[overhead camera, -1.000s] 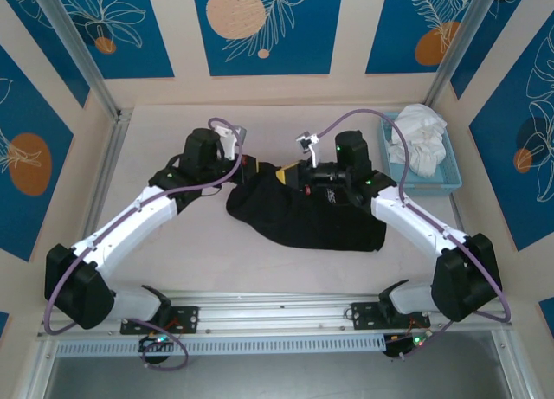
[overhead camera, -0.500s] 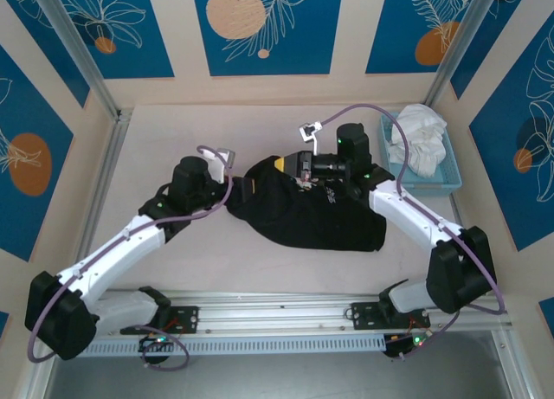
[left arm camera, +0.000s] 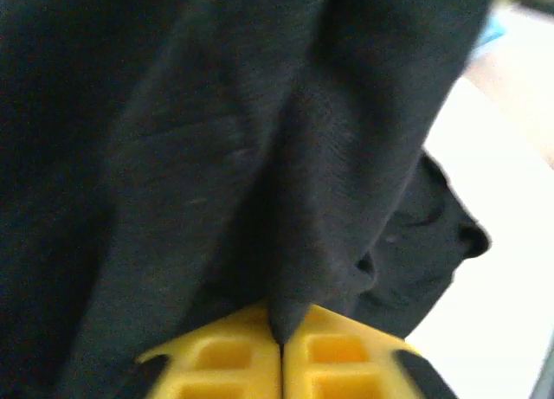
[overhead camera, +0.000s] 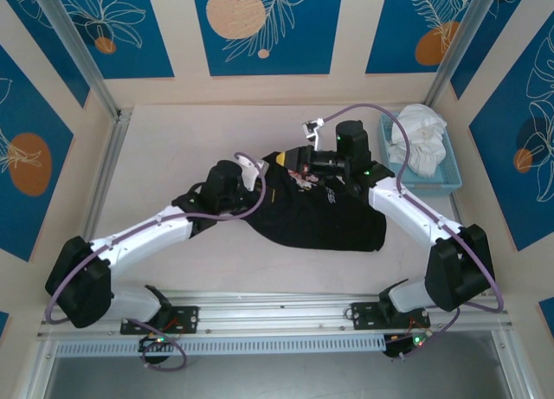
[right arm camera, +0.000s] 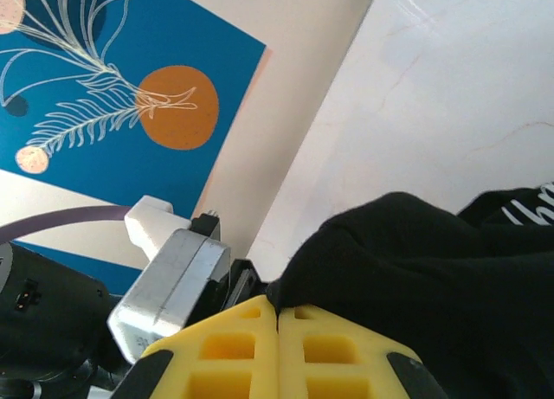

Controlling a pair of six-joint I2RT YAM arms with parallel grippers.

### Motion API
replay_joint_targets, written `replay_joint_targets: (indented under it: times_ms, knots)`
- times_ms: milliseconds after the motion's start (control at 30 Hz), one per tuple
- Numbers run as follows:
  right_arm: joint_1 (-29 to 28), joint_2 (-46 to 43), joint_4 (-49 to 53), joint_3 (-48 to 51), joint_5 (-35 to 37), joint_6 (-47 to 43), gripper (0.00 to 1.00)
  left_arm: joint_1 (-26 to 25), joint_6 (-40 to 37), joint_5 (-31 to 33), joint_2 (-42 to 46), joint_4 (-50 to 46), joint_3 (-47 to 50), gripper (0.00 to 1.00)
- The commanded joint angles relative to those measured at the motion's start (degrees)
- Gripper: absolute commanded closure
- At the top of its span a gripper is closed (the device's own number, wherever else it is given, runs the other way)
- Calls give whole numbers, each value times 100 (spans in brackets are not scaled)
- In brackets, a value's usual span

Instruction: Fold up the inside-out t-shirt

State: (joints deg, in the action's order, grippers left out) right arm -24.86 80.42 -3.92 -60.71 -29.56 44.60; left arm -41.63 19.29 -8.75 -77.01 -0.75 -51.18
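The black t-shirt (overhead camera: pixel 320 215) lies bunched up in the middle of the table (overhead camera: pixel 164 135), and the left gripper (left arm camera: pixel 281 334) is pinched tight on a fold of it while the right gripper (right arm camera: pixel 277 317) is pinched tight on its far edge

Top cam looks down from high rear; wrist cams v close; all share t-shirt (overhead camera: pixel 320 217)

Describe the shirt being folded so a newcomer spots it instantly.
In the middle of the pale tabletop lies a black cloth t-shirt. Unlike the white cloth garment in the light-blue plastic basket at far right, it is dark with small white lettering.
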Motion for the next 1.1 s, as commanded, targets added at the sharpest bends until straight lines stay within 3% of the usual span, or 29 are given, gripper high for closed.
replay_joint_targets:
  times_ms: [0,200,500,633,733,833,1067]
  knots:
    - [235,-274,846,-392,191,-532,100,89,-333,314,165,-104,-162,100]
    - [458,-378,1645,-808,188,-1260,100,386,-517,493,711,-498,256,100]
    - [362,-97,1124,-982,-469,-1134,100,516,-539,690,691,-728,325,98]
    - [144,149,1103,-1108,-523,-1215,100,520,-597,51,603,-527,274,100]
    - [20,462,1941,-1449,353,-1588,88,518,-479,-625,634,-175,327,100]
    - [-36,667,2834,-1718,1392,-2080,74,535,-345,-851,720,37,396,100]
    - [-205,48,2701,-716,1925,-2959,60,599,-259,-794,863,118,503,100]
